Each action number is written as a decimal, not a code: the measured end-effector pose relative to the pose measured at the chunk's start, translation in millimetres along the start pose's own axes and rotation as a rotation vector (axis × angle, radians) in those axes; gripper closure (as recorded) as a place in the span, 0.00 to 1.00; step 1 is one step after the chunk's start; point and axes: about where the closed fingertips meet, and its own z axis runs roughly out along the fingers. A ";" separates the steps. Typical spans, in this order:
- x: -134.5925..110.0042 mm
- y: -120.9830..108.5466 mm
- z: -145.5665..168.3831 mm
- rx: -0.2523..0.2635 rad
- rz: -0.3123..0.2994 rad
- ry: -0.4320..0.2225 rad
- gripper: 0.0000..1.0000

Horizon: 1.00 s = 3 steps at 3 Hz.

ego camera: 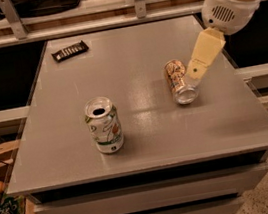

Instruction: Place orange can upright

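Observation:
The orange can (179, 81) lies on its side on the grey table (131, 59), right of centre, its silver end toward the front edge. My gripper (195, 74) comes down from the upper right on a white arm. Its tan finger (203, 55) is still well above the can, only overlapping it in the view. Only one finger shows from here.
A white-and-green can (104, 125) stands upright at the front left of the table. A dark snack packet (69, 51) lies at the far left corner. Shelves run behind the table. Boxes and bags sit on the floor at the left.

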 end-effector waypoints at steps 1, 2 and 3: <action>-15.7 1.0 24.5 -0.019 0.124 0.006 0.00; -31.8 -0.4 49.9 -0.045 0.268 0.015 0.00; -41.1 -4.8 69.2 -0.049 0.402 0.047 0.00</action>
